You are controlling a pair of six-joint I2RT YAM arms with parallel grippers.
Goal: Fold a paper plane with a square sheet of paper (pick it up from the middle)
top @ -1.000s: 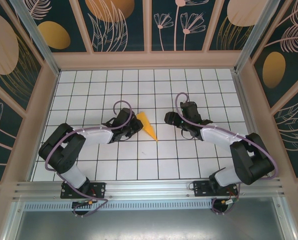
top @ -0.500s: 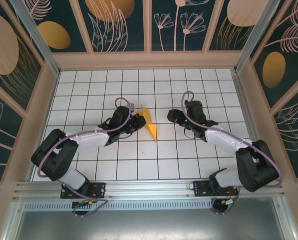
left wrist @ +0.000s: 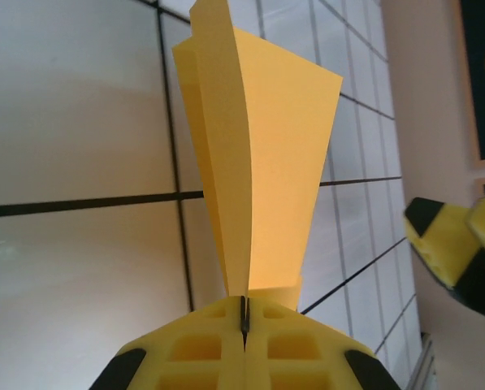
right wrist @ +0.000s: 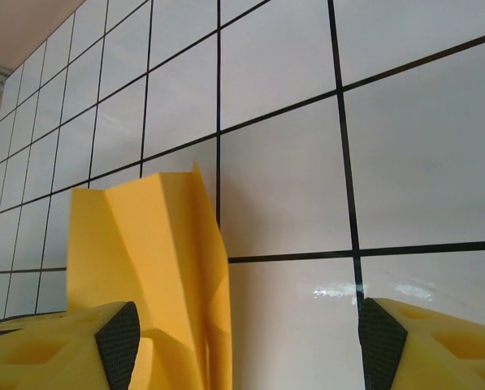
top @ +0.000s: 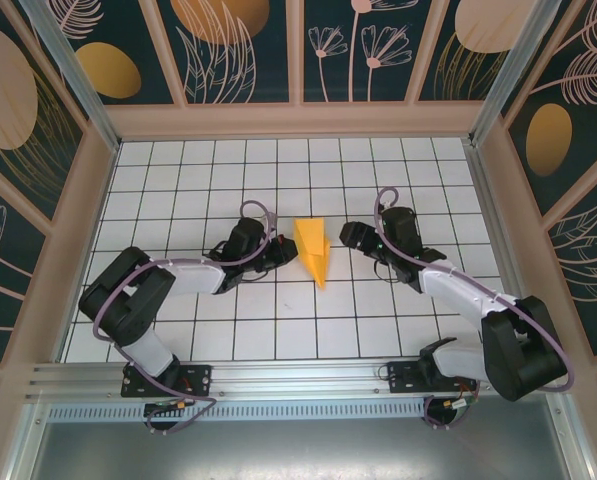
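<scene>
grid table [top: 178, 170]: left gripper [left wrist: 244, 313] pinches paper plane [left wrist: 258, 162]

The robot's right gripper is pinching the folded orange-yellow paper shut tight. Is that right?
No, it is the left gripper that is pinching the folded orange-yellow paper plane shut tight. The left wrist view shows its yellow jaws closed on the paper. The right gripper has its jaws open.

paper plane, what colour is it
Plain orange-yellow all over; the paper plane shows best in the left wrist view.
</scene>
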